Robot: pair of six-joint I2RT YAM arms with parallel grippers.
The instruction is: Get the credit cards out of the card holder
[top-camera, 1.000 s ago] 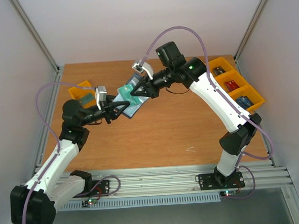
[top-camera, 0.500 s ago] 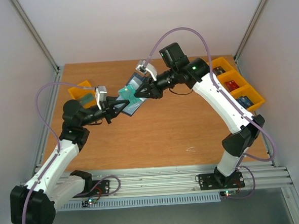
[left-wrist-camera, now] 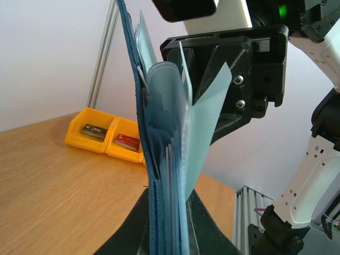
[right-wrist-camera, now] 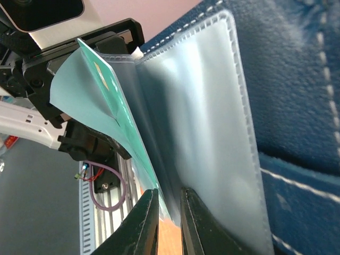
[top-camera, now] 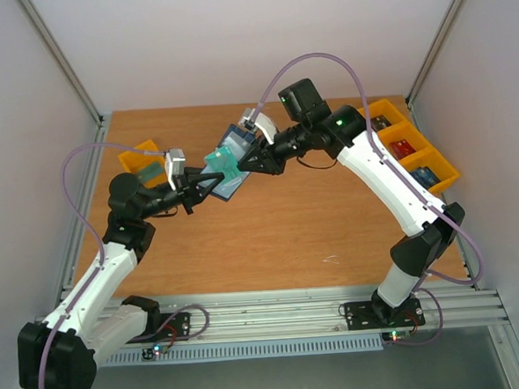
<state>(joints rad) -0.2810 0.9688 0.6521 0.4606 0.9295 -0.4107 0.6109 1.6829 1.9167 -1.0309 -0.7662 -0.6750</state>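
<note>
The card holder is a navy wallet, open and held above the table. My left gripper is shut on its lower edge. In the left wrist view the holder stands edge-on between my left gripper's jaws, its pale sleeves fanned. My right gripper is slightly open around the edge of a teal credit card that sticks out of a sleeve. In the right wrist view the teal card runs down between the right gripper's jaws, beside a translucent sleeve and the navy cover. No other cards in the holder show clearly.
A row of yellow bins holding cards stands at the table's right edge, and it also shows in the left wrist view. Another yellow bin with a greenish card stands at the left, behind my left arm.
My right gripper has drawn back a little to the right; the teal card has stayed where it was in the holder. My left gripper has stayed put.
</note>
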